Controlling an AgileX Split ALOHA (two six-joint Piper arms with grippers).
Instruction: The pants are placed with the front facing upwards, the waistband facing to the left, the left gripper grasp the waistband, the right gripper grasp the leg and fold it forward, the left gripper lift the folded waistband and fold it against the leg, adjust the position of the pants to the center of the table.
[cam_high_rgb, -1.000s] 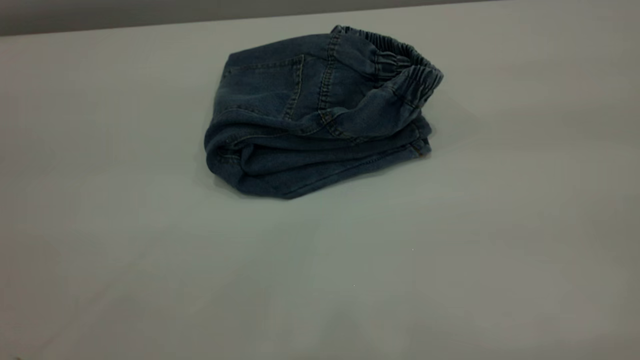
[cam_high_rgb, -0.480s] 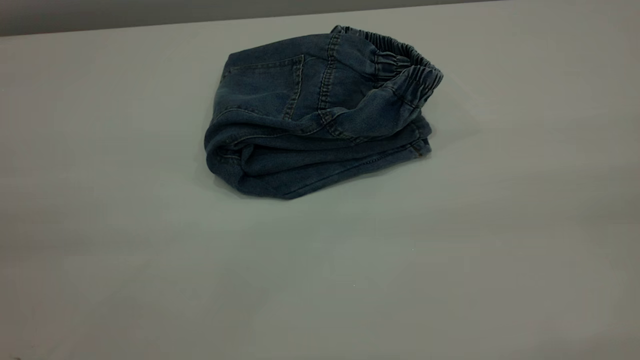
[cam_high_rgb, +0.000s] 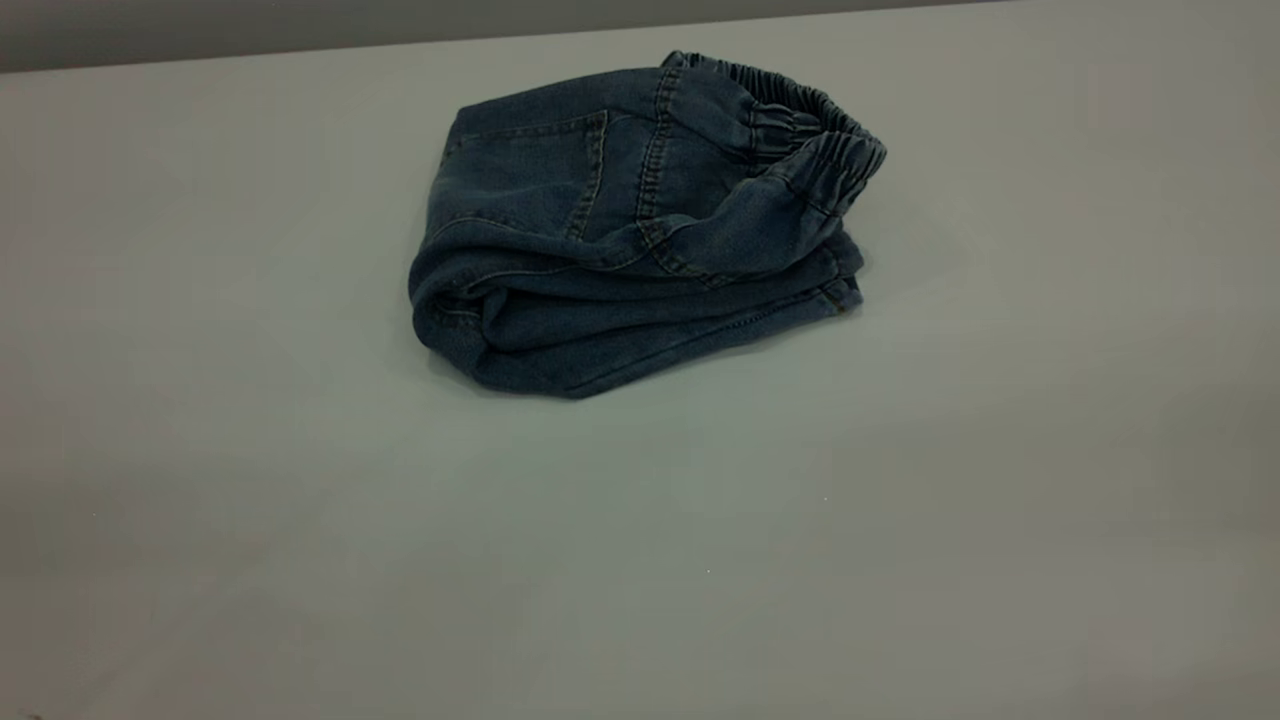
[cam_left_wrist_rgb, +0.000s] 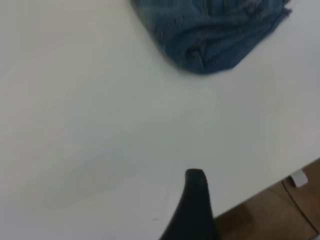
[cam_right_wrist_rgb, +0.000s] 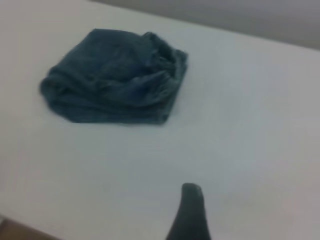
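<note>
The pants (cam_high_rgb: 620, 230) lie folded in a compact bundle on the table (cam_high_rgb: 700, 560), toward its far side. The gathered waistband (cam_high_rgb: 820, 130) sits on top at the bundle's right, and a back pocket faces up at the left. The leg is folded under but still shows along the near side. Neither gripper shows in the exterior view. In the left wrist view my left gripper (cam_left_wrist_rgb: 242, 220) hangs near the table's edge, well away from the pants (cam_left_wrist_rgb: 215, 35), open and holding nothing. My right gripper (cam_right_wrist_rgb: 225, 220) is also open and empty above bare table, far from the pants (cam_right_wrist_rgb: 115, 75).
The table's edge (cam_left_wrist_rgb: 270, 185) runs close to the left gripper, with brown floor (cam_left_wrist_rgb: 280, 215) and a small white object (cam_left_wrist_rgb: 299, 177) below it. A grey wall (cam_high_rgb: 300, 25) stands behind the table's far edge.
</note>
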